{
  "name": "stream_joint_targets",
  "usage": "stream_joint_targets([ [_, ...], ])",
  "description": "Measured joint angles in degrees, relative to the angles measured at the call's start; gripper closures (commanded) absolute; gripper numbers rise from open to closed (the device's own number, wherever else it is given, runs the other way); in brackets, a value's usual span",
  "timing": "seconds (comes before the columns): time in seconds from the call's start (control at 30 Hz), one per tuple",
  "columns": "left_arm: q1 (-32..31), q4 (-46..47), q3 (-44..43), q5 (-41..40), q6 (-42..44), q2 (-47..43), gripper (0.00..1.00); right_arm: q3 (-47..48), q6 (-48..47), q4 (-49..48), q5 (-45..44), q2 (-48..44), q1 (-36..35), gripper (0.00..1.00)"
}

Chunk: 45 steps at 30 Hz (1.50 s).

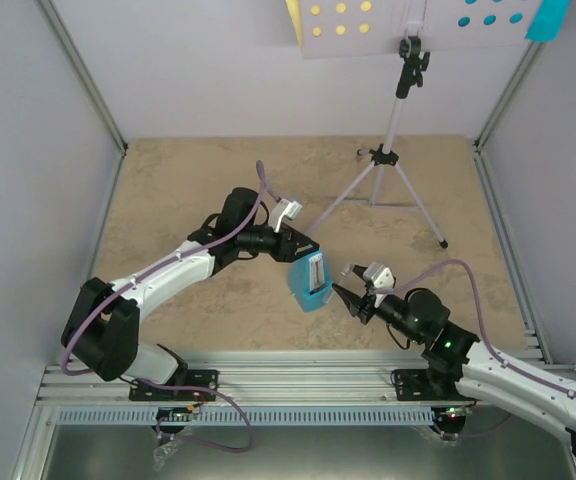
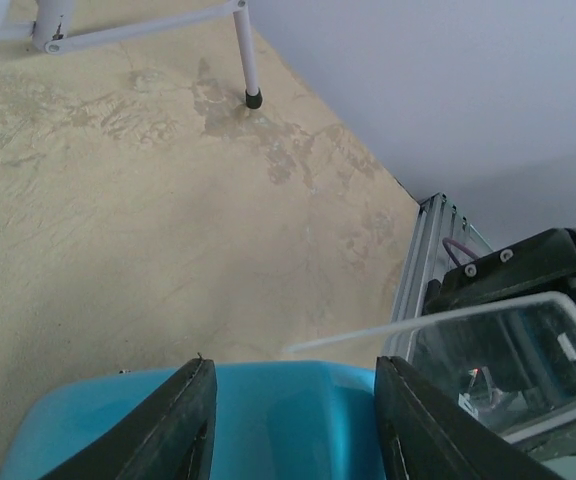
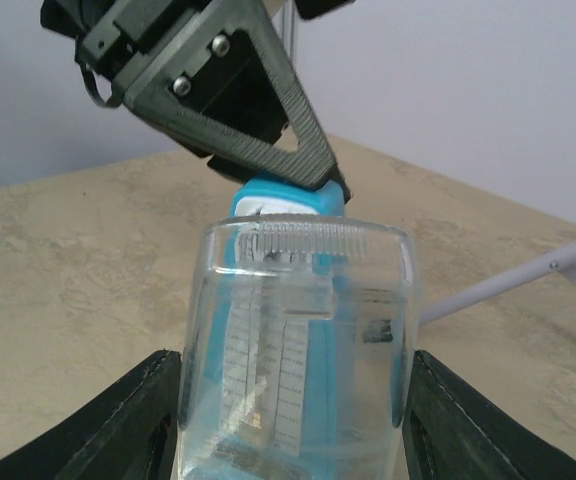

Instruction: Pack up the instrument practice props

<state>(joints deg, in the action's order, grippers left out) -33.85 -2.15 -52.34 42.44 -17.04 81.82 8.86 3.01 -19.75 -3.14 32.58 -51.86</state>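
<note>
Jaws of the right gripper (image 1: 350,293) are set around the clear front cover of the metronome (image 1: 310,282). In the right wrist view its two dark fingers (image 3: 133,425) are seen pressed against the cover's left and right sides, so only the loose cover is taken as held there. Through the cover a white scale is seen against the blue body.

Jaws of the left gripper (image 1: 303,258) are closed partway on the metronome's narrow blue top. From the left wrist, the fingers (image 2: 173,430) are seen lying against the blue body on either side, with no gap visible. The metronome is thus gripped by the left arm alone, near the middle of the tan table (image 1: 198,180) and a little towards its near edge. It is tilted in the overhead view. Whether its base rests on the table cannot be told.

Farther back and to the right, the music stand (image 1: 393,130) is seen upright on its tripod, with one rubber foot (image 2: 253,98) planted on the table. At the top, the round-holed desk (image 1: 418,25) is cut off by the frame. A yellow sheet (image 1: 295,22) is seen behind its left end and a cyan sheet (image 1: 550,18) behind its right end, their colours showing through the holes.
</note>
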Motion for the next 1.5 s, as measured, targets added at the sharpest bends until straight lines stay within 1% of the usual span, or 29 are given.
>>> stream_joint_targets([
  [0.17,0.00,0.00,-0.20,0.44,0.31,0.22,0.56,0.00,-1.09,-2.29,-3.21,3.74,-3.89,0.49],
  [0.37,0.00,0.02,-0.20,0.79,0.31,0.22,0.56,0.00,-1.90,-8.15,-9.42,10.51,-9.20,0.50],
  [0.53,0.00,0.00,-0.20,0.79,0.31,0.22,0.56,-0.04,-1.99,-14.01,-14.47,15.85,-11.45,0.50],
  [0.67,0.00,0.00,-0.20,0.81,0.31,0.22,0.56,-0.04,-2.01,-18.58,-18.82,18.62,-13.68,0.51],
  [0.87,0.00,0.00,-0.22,0.79,0.31,0.22,0.56,-0.04,-1.07,-22.73,-23.91,21.59,-16.41,0.51],
  [1.27,0.00,-0.04,-0.24,0.79,0.35,0.22,0.56,0.09,1.90,-26.29,-27.91,27.69,-17.40,0.51],
  [1.5,0.00,-0.26,-0.52,0.79,0.52,0.46,0.56,0.17,2.93,-27.87,-28.85,28.76,-17.44,0.51],
])
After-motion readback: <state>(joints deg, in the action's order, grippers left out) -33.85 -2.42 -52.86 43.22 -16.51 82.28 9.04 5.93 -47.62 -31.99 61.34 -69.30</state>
